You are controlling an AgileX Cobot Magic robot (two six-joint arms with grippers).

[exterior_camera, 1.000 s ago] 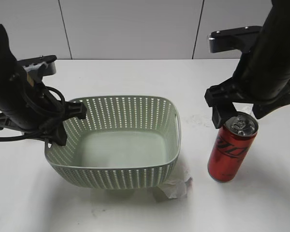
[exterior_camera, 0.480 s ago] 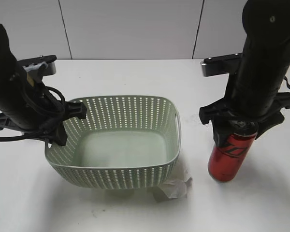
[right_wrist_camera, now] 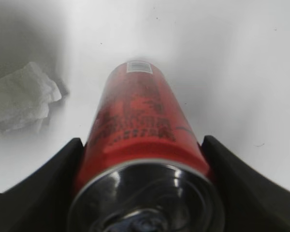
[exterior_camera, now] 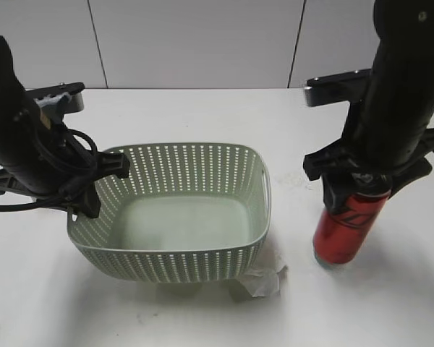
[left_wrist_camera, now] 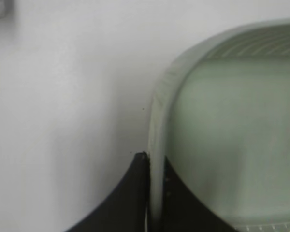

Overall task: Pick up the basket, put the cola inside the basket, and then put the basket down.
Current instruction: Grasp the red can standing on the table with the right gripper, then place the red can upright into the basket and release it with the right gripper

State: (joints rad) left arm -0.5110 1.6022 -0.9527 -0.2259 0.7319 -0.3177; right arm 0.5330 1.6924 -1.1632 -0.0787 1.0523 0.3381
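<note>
1. Holding the basket point(exterior_camera: 181, 210) by its left rim, my left gripper point(left_wrist_camera: 152, 193) is pinching the thin wall between two nearly closed jaws. The basket seems raised on that side; I cannot tell if its far side is touching the table point(exterior_camera: 202, 108).
2. Lying just beside the basket's right front corner is a crumpled tissue point(exterior_camera: 264, 280), partly under the basket.
3. On the right, my right gripper point(right_wrist_camera: 140, 159) is closing around the top of the cola point(exterior_camera: 347, 231), both jaws pressing its sides. The can is just lifted off the table, well apart from the basket.
4. I am thinking the smooth can may slip or tilt if I lift fast, and the one-sided hold may let the basket sag or swing.
5. The table is white and matte; behind it pale wall panels point(exterior_camera: 195, 43) are standing.
</note>
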